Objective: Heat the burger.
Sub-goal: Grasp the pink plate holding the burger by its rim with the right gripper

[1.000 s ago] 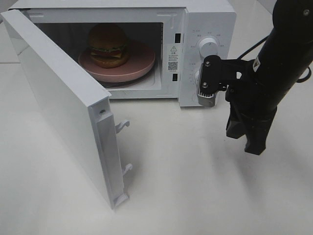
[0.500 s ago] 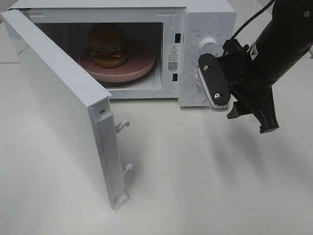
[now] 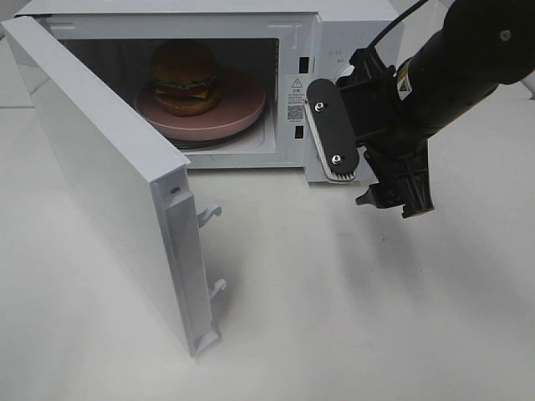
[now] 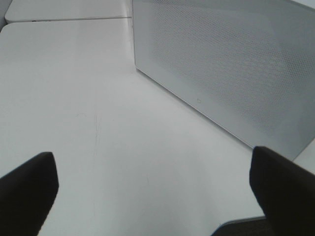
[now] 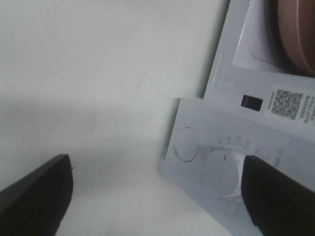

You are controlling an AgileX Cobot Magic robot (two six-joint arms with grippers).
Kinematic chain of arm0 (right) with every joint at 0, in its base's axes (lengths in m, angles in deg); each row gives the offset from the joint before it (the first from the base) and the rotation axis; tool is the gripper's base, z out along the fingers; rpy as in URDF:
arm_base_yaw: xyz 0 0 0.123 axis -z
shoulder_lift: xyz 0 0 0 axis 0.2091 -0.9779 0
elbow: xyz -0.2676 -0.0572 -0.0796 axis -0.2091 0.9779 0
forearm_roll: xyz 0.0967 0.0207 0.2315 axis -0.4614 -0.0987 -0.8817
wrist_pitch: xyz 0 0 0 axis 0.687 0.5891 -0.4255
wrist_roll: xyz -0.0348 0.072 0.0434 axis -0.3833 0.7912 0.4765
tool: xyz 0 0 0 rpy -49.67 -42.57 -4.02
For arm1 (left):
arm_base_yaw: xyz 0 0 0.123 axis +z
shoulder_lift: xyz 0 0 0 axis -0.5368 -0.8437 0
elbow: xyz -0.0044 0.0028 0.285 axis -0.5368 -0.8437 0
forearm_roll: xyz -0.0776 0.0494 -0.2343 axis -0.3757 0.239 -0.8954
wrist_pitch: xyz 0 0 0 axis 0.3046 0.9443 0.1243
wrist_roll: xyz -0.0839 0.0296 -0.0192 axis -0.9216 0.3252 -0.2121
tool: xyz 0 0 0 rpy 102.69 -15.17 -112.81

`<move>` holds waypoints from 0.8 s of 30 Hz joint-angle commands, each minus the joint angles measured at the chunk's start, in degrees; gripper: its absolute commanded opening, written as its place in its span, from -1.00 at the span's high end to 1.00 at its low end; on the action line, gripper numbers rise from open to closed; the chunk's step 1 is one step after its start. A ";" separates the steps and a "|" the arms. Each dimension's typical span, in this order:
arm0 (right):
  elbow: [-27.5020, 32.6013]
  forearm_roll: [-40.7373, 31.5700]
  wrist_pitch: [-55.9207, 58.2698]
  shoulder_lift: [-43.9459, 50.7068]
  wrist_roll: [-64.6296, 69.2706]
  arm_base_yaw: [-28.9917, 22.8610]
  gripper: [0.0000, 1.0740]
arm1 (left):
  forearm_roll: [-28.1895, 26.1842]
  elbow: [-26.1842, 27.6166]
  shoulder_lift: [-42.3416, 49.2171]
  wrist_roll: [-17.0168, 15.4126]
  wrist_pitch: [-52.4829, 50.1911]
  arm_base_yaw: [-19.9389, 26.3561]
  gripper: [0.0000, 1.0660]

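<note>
The burger (image 3: 185, 77) stands on a round pink plate (image 3: 242, 104) inside the white microwave (image 3: 351, 25), whose door (image 3: 100, 167) hangs wide open to the left. My right gripper (image 3: 368, 163) is open in front of the microwave's control panel, one finger pad (image 3: 333, 134) facing the camera. In the right wrist view the right gripper (image 5: 157, 196) stands wide with the panel's knob (image 5: 235, 160) and a round button (image 5: 187, 144) between and beyond its tips; the plate's edge (image 5: 298, 34) shows. My left gripper (image 4: 155, 191) is open over bare table beside the microwave's open door with its perforated window (image 4: 221, 64).
The open door (image 3: 180, 251) juts toward the table's front, with its latch hooks (image 3: 211, 215) sticking out. A QR label (image 5: 287, 103) sits on the frame beside the cavity. White tabletop (image 3: 351, 317) spreads in front of the microwave and under the right arm.
My right gripper has opened from shut, turned and moved up and left, closer to the control panel. The burger, plate and door have not moved.
</note>
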 commanded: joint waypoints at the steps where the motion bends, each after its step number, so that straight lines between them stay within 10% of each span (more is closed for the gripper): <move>1: -0.69 0.23 -1.95 0.40 0.46 -1.83 -0.67 | -0.23 -0.17 0.17 -0.34 -0.80 0.06 -0.83; 24: -10.94 -8.42 -4.98 -9.00 -9.51 -4.64 -0.62 | -0.29 -0.17 0.23 -0.34 -0.80 0.06 -0.83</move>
